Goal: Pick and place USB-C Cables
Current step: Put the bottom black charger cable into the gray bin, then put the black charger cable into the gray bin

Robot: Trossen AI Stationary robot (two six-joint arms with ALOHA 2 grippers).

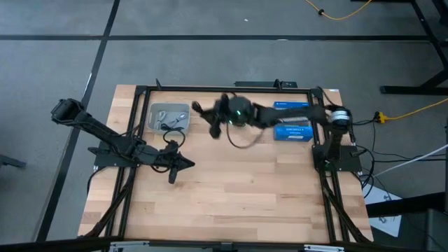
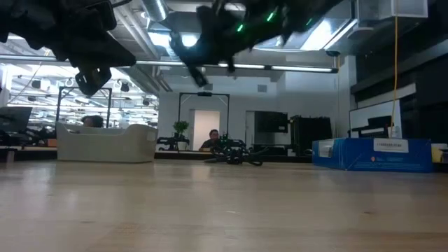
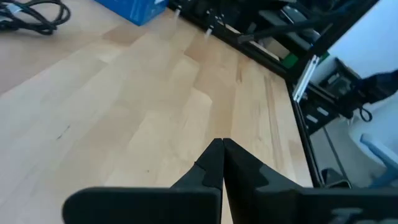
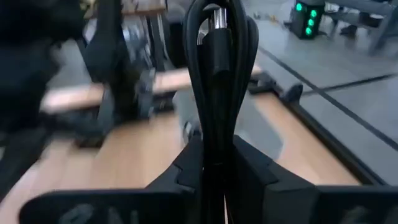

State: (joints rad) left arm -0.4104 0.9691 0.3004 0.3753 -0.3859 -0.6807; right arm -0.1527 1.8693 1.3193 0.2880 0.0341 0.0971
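Your left hand (image 1: 173, 170) is just parked over the bench (image 1: 231, 196), fingers pinched together on nothing. Grey tray (image 1: 159, 110) already has cables (image 1: 170, 126) in it. Your right hand (image 1: 199, 109) sits beside the tray, clamped on a black cable bundle (image 4: 217, 81).

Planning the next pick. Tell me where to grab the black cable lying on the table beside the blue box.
Come straight down on the black cable, since it lies flat on the table. Close the gripper across its bunched middle, probably, not the thin loose loop, which would slip. The right gripper is shut on another cable bundle.
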